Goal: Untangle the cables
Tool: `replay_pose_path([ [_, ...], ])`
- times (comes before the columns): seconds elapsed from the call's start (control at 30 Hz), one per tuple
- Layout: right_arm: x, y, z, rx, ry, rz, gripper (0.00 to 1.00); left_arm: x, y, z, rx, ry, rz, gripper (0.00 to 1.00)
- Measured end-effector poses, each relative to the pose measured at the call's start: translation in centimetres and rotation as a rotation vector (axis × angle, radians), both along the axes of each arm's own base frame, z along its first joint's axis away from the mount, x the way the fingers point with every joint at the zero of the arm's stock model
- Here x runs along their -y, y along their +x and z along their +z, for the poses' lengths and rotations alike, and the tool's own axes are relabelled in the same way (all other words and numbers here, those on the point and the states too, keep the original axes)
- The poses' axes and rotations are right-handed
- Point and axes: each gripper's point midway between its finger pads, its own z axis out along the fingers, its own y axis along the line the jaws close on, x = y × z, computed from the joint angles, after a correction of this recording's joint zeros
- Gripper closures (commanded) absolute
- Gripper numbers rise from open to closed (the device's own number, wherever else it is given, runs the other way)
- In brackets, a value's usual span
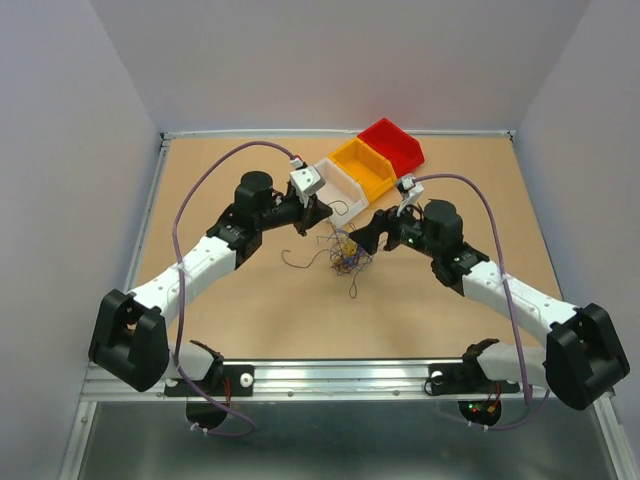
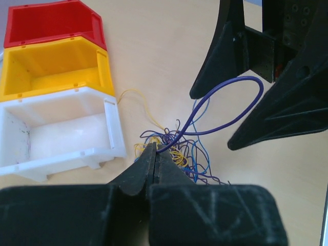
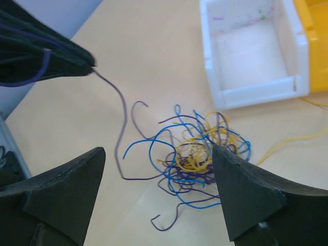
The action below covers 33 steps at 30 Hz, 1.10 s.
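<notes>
Cables (image 1: 345,255) in a small clump from above: at 5 o'clock from left gripper (image 1: 318,213), at 8 o'clock from right gripper (image 1: 368,233), near both.

Left wrist: jaws pressed together, pinching one purple wire (image 2: 245,78), looping toward 2 o'clock.

Right wrist: jaws spread wide, clump ahead at 12 o'clock, maybe not touching.

No writing to read.

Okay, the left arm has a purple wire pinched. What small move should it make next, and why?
Probably draw the left gripper slowly back, away from the clump. Its jaws are shut on the purple wire, which runs on into the tangle. The right gripper is open by the clump and holds nothing, so a gentle pull may free that strand.
</notes>
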Motion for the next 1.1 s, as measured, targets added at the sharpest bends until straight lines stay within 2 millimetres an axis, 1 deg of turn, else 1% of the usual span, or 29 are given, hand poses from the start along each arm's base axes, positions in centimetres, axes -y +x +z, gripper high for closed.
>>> replay_pose_path([
  [0.07, 1.1, 1.3, -0.9, -0.017, -0.029, -0.098, 0.10, -0.3, 0.3, -0.1, -0.009, 0.009, 0.019, 1.00],
  [0.17, 2.8, 2.6, -2.6, -0.068, -0.072, -0.231, 0.10, -0.7, 0.9, 0.2, -0.010, 0.020, 0.048, 1.00],
  [0.3, 5.3, 3.4, -5.0, -0.147, -0.139, -0.394, 0.11, -0.9, 1.6, -0.1, -0.018, 0.034, 0.069, 1.00],
  [0.4, 6.4, 3.4, -5.9, -0.174, -0.176, -0.448, 0.14, -0.9, 2.2, -1.0, -0.034, 0.053, 0.080, 1.00],
  [0.5, 7.0, 2.7, -6.8, -0.192, -0.199, -0.457, 0.16, -1.0, 2.9, -2.6, -0.071, 0.088, 0.102, 1.00],
  [0.63, 7.7, 1.4, -8.3, -0.227, -0.225, -0.457, 0.20, -0.8, 4.4, -4.6, -0.110, 0.131, 0.134, 1.00],
  [0.77, 8.5, 0.5, -9.9, -0.282, -0.250, -0.479, 0.20, -0.6, 5.4, -6.7, -0.151, 0.169, 0.144, 1.00],
  [0.93, 9.2, -0.4, -12.0, -0.367, -0.286, -0.522, 0.20, -0.6, 5.4, -8.6, -0.190, 0.206, 0.137, 1.00],
  [1.1, 9.7, -1.5, -13.7, -0.450, -0.317, -0.558, 0.27, -0.1, 5.1, -9.1, -0.189, 0.221, 0.119, 1.00],
])
